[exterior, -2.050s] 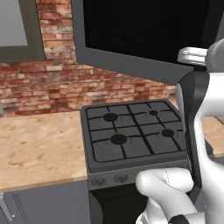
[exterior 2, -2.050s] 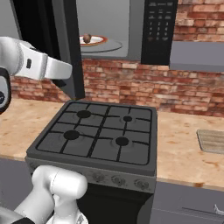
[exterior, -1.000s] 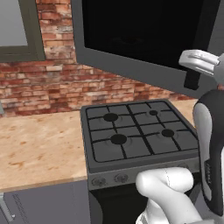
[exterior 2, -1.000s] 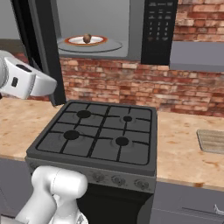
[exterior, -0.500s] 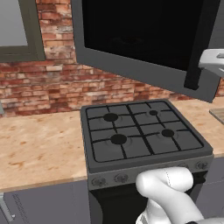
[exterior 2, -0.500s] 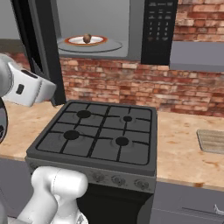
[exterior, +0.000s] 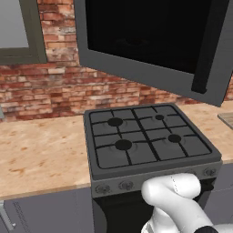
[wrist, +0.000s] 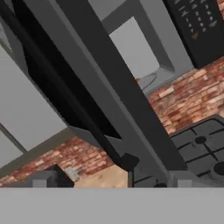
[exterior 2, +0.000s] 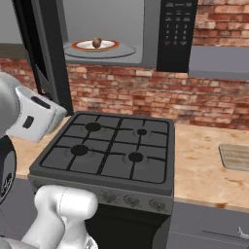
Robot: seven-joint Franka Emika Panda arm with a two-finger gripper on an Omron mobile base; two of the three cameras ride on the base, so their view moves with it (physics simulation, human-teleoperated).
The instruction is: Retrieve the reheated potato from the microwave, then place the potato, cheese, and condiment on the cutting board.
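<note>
Brick wall behind, light wood counter (exterior 2: 204,160) either side of the black hob (exterior 2: 109,148). Microwave (exterior 2: 146,34) hangs above w/ door (exterior: 150,41) swung wide. Potato (exterior 2: 97,43) sits on a plate (exterior 2: 82,45) inside, centre of the turntable. Prob light, firm, roundish, might roll, so I'd pinch across its middle. My fingers stand wide apart, nothing between them. Cutting board (exterior 2: 235,156) lies on the counter, well to the hob's right.

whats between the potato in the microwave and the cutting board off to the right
In the right base view, the microwave's black keypad panel stands between the potato and the cutting board; lower down come brick wall and bare wooden counter.
</note>
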